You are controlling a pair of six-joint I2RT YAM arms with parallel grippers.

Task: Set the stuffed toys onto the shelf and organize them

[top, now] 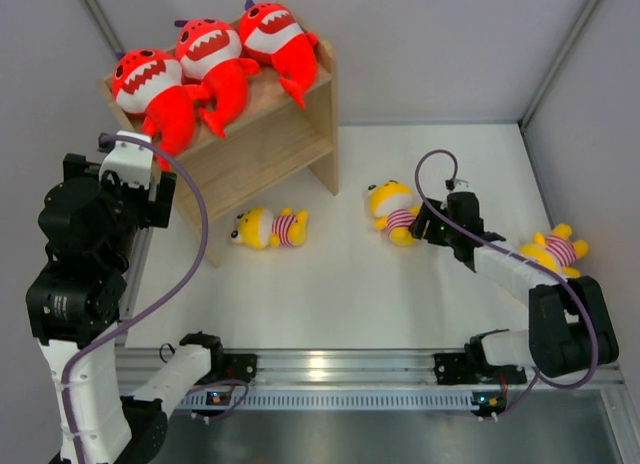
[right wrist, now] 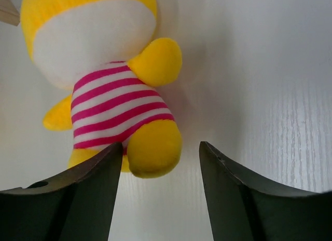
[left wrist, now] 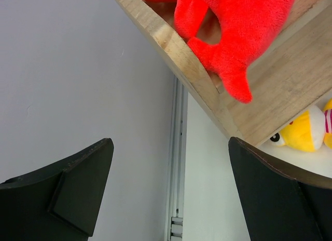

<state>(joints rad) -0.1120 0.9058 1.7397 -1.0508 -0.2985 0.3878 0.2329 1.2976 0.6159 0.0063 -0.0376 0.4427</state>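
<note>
Three red sharks (top: 212, 56) sit in a row on top of the light-wood shelf (top: 262, 134) at the back left. Three yellow striped dolls lie on the table: one (top: 268, 227) by the shelf's foot, one (top: 393, 211) in the middle, one (top: 555, 249) at the right. My right gripper (top: 420, 228) is open, just right of the middle doll (right wrist: 111, 80), whose foot lies between my fingertips (right wrist: 106, 165). My left gripper (top: 128, 164) is open and empty, raised beside the shelf's left end; a shark's tail (left wrist: 228, 38) hangs over the shelf edge (left wrist: 171, 49) above it.
White walls close in the table on the left, back and right. An aluminium rail (top: 340, 369) runs along the near edge by the arm bases. A purple cable (top: 190, 254) loops off the left arm. The shelf's lower tier (top: 255, 174) faces the table.
</note>
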